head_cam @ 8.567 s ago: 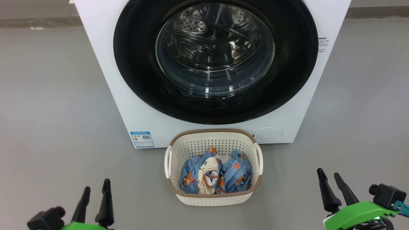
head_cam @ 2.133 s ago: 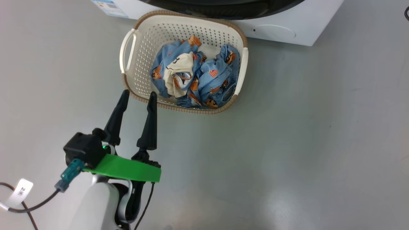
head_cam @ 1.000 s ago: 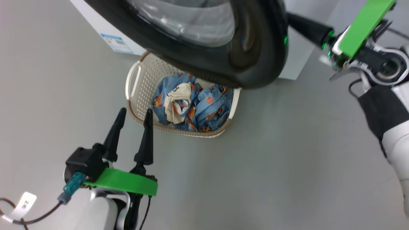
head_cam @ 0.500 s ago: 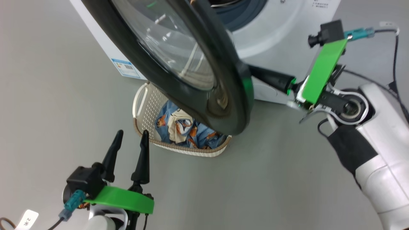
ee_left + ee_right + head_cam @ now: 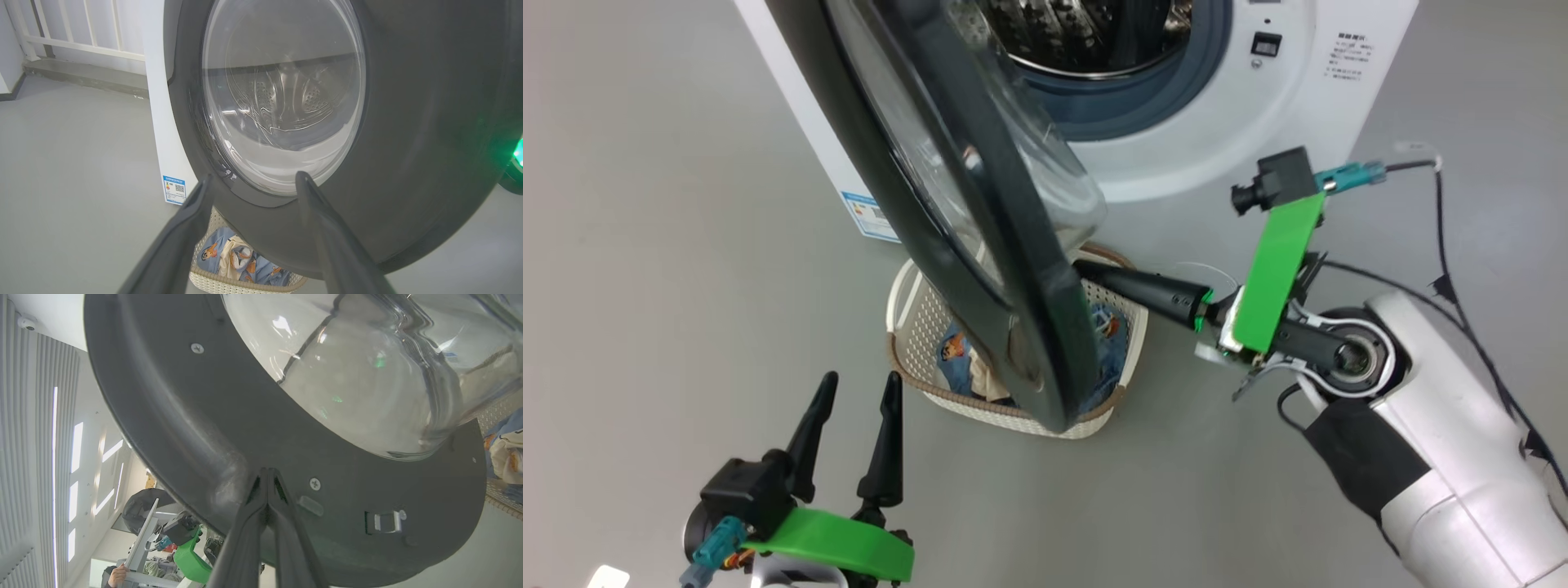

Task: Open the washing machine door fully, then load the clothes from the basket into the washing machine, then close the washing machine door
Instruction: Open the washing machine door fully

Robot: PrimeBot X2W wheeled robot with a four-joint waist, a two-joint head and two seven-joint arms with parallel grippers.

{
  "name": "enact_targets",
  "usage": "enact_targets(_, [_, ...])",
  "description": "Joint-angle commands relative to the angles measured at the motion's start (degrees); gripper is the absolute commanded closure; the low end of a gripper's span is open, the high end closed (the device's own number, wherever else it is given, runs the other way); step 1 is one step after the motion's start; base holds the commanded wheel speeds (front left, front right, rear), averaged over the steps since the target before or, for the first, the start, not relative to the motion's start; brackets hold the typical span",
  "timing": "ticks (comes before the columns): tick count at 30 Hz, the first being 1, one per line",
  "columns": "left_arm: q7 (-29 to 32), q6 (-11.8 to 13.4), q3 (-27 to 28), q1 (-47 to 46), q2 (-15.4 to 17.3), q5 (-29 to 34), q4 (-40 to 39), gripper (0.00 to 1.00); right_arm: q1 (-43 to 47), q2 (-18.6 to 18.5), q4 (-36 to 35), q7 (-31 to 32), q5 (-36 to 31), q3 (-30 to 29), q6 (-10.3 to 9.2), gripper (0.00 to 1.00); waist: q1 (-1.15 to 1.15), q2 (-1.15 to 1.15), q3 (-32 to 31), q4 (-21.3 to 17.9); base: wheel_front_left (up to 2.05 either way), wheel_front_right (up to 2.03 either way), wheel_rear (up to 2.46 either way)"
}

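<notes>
The washing machine (image 5: 1201, 147) stands at the top with its drum (image 5: 1086, 33) exposed. The washing machine door (image 5: 980, 237) is swung partly out and shows edge-on over the basket (image 5: 915, 327). My right gripper (image 5: 1085, 274) is shut, its tips pressed against the door's inner face (image 5: 204, 416), just below the glass bowl (image 5: 347, 367). It holds nothing. Blue clothes (image 5: 956, 363) lie in the basket, partly hidden by the door. My left gripper (image 5: 862, 380) is open and empty, near the basket's front left. From its wrist I see the door's outer face (image 5: 408, 122) and the clothes (image 5: 237, 261).
A blue label (image 5: 874, 216) marks the machine's lower left corner. Cables (image 5: 1445, 269) trail off my right arm. A white railing (image 5: 81, 41) runs along the back wall. A person's hand (image 5: 118, 573) rests on a frame far behind the door. Grey floor lies all around.
The door has swung farther out to the left with my shut right gripper pushing behind it. The head view has shifted, showing more of the machine. My left gripper stays open.
</notes>
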Motion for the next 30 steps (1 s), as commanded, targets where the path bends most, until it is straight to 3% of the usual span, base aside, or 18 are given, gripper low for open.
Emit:
enact_targets(1, [-0.4, -0.4, 2.2, -0.1, 1.0, 0.4, -1.0, 0.0, 1.1, 1.8, -2.4, 0.6, 0.3, 1.1, 0.1, 1.0, 0.0, 0.0, -0.9, 0.7, 0.0, 0.0, 0.0])
enact_targets(12, [-0.4, -0.8, 2.3, 0.6, 1.0, 1.0, -0.3, 0.0, 3.6, 4.2, -2.6, 0.1, 0.3, 1.6, 0.1, 1.0, 0.0, 0.0, -3.1, 1.5, 0.0, 0.0, 0.0])
enact_targets(23, [-0.4, -1.4, 2.6, 0.8, 1.0, 1.0, 0.3, 0.0, 4.5, 3.9, -1.0, -1.9, -0.8, 1.0, 0.1, 1.0, 0.0, 0.0, -4.0, -0.3, 0.0, 0.0, 0.0])
enact_targets(24, [-0.4, -1.5, 2.7, 0.8, 1.0, 1.1, 0.5, 0.0, 4.8, 3.8, -0.7, -2.4, -0.9, 0.8, 0.1, 0.91, 0.0, 0.0, -4.2, -0.6, 0.0, 0.0, 0.0])
enact_targets(25, [-0.4, -1.6, 2.8, 0.8, 1.0, 1.3, 0.7, 0.0, 5.1, 3.6, -0.4, -3.0, -1.1, 0.6, 0.1, 0.75, 0.0, 0.0, -4.4, -1.0, 0.0, 0.0, 0.0])
enact_targets(28, [-0.4, -1.8, 3.3, 0.7, 1.0, 1.8, 1.4, 0.0, 6.3, 2.8, 0.4, -4.4, -1.4, 0.2, 0.1, 0.53, 0.0, 0.0, -5.0, -1.9, 0.0, 0.0, 0.0])
enact_targets(29, [-0.4, -1.9, 3.5, 0.7, 1.0, 2.0, 1.6, 0.0, 6.7, 2.5, 0.6, -4.8, -1.5, 0.1, 0.1, 0.21, 0.0, 0.0, -5.1, -2.3, 0.0, 0.0, 0.0])
enact_targets(30, [-0.4, -1.9, 3.8, 0.6, 1.0, 2.1, 1.7, 0.0, 7.1, 2.2, 0.8, -5.2, -1.6, 0.0, 0.1, 0.04, 0.0, 0.0, -5.3, -2.7, 0.0, 0.0, 0.0])
